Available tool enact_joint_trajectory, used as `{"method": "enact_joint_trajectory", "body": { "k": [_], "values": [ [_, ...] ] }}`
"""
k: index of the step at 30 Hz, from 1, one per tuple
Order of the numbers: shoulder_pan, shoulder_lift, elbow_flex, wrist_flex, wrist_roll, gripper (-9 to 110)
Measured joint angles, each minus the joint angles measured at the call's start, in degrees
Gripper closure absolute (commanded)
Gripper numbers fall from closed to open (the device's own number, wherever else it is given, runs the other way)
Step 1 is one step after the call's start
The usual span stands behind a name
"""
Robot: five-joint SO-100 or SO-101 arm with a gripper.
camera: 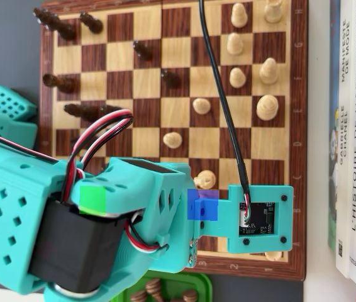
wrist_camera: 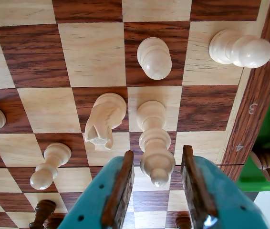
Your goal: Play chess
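Seen from the wrist camera, a teal gripper (wrist_camera: 157, 183) enters from six o'clock with its jaws spread, straddling the head of a pale bishop (wrist_camera: 154, 143) without touching it. The claw is released and grasps nothing. The bishop stands on a wooden chessboard (wrist_camera: 94, 55). A pale knight (wrist_camera: 104, 119) sits just beside it at nine o'clock, and the left jaw tip is close under that knight. A pale pawn (wrist_camera: 154, 58) stands at twelve o'clock, another pawn (wrist_camera: 49, 166) at eight o'clock. Beyond the board's edge at four o'clock, a green tray (wrist_camera: 264, 157) holds dark captured pieces. From overhead, the arm (camera: 102, 220) covers the board's lower left, hiding most of the bishop. The likely next step is lowering and closing. The risk: the left jaw could clip the knight and topple it, or the jaws could pinch the bishop's narrow top and let it slip.
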Motion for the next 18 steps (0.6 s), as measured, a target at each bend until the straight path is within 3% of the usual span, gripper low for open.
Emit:
{"method": "enact_joint_trajectory", "body": {
  "k": [18],
  "values": [
    [0.0, -2.6, -0.5, 0.0, 0.0, 88]
  ]
}}
